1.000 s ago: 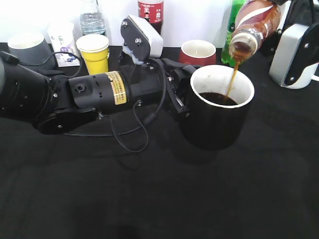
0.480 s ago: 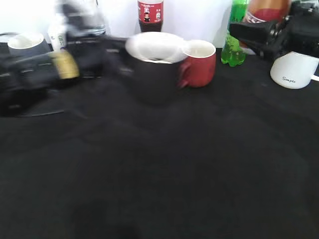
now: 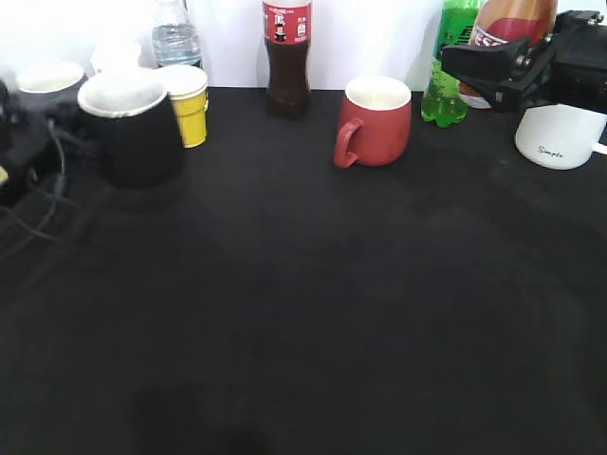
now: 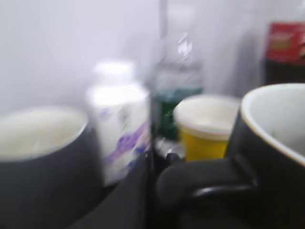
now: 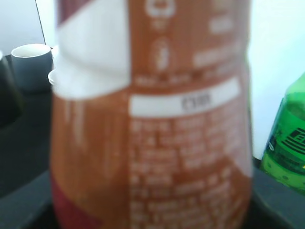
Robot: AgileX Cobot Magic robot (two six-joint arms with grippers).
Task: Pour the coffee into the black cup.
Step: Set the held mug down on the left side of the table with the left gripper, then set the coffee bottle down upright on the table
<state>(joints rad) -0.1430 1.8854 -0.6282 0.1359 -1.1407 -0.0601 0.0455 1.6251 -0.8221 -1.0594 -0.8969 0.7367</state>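
Observation:
The black cup [image 3: 133, 142] is still held just above the table at the far left, beside the yellow paper cup; its white inside shows, its contents do not. My left gripper [image 3: 76, 133] is at its handle at the left edge and looks shut on it. In the blurred left wrist view the black cup [image 4: 274, 157] is at the right, with the gripper [image 4: 190, 191] at its handle. My right gripper [image 3: 498, 62] is shut on the coffee bottle [image 3: 512, 21] and holds it upright at the back right. The bottle's label [image 5: 152, 119] fills the right wrist view and hides the jaws.
A yellow paper cup [image 3: 188, 102], a water bottle [image 3: 175, 38], a grey mug [image 3: 47, 81] and a small white bottle [image 4: 119, 133] stand at the back left. A cola bottle [image 3: 287, 57], a red mug [image 3: 377, 118], a green bottle [image 3: 446, 81] and a white mug [image 3: 560, 133] line the back.
Pouring has stopped. The coffee bottle went from tilted over the cup to upright at the back right. The left arm carried the black cup from centre right to the far left.

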